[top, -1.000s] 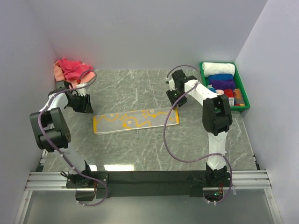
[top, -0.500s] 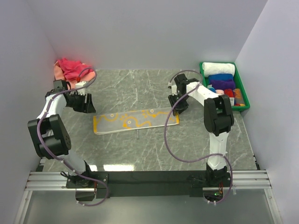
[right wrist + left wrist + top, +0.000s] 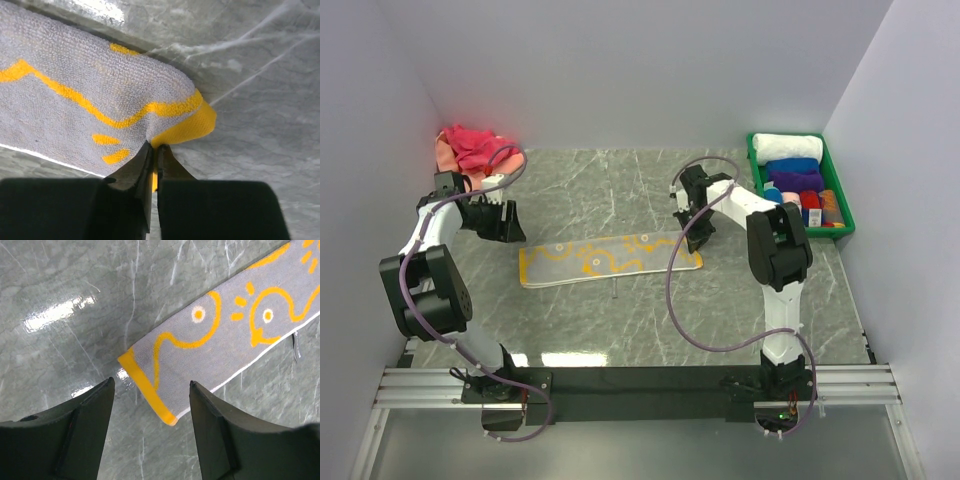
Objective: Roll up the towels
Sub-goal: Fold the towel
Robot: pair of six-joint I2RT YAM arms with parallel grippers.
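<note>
Yellow towel [image 3: 610, 258] flat; right claw [image 3: 154, 148] clamped on its end; left claw [image 3: 150, 385] agape over opposite end.

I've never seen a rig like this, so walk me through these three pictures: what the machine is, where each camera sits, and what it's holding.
Two robot arms are bolted at the near edge of a table. The wide picture looks down from above and behind them; the other two come from a camera on each wrist. A long grey-and-yellow towel lies flat. The right gripper is shut, pinching its yellow end. The left gripper is open over the other end and holds nothing. Loose pink towels sit far left; rolled towels fill a green tray.
</note>
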